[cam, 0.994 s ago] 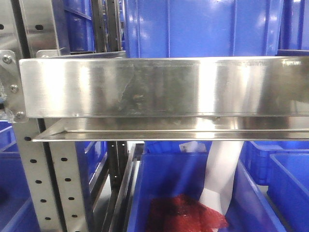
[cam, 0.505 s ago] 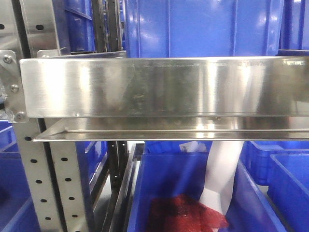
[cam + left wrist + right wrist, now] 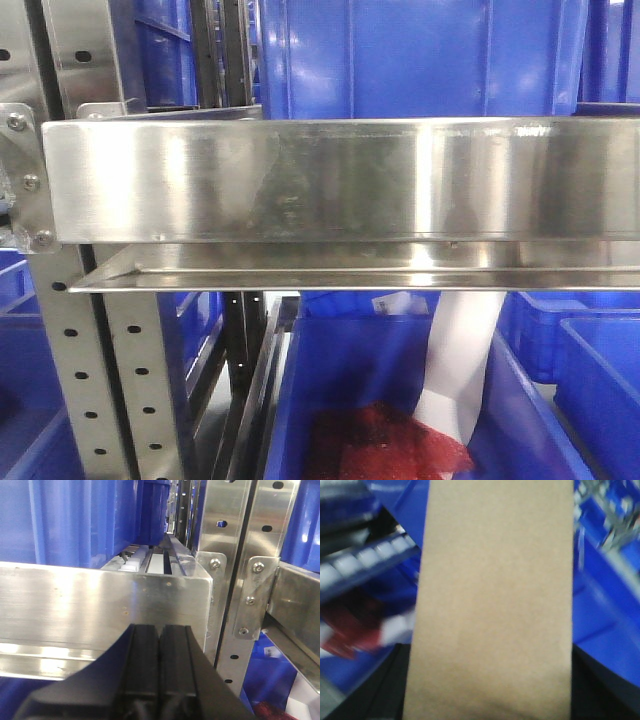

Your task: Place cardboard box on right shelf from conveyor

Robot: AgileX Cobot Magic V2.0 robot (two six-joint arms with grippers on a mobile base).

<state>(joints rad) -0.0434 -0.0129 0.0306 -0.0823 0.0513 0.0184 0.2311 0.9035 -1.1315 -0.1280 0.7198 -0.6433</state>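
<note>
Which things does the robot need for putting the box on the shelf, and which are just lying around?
For the job:
- box, down the middle of the right wrist view
- steel shelf

Just there:
- blue bins
- red netting in the lower bin
- white sheet standing behind the netting
- holed posts
- left hand, shut and empty

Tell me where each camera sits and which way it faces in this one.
Front camera: level with the right shelf, facing its lip square-on, blue bins behind; no robot parts show.
Left wrist: behind the shut left gripper, facing a neighbouring shelf lip.
Right wrist: looks along the held cardboard box, which covers the middle of the blurred frame; dark hardware at bottom corners.
Shared: front and left wrist both show the perforated upright bolted to the right shelf.
</note>
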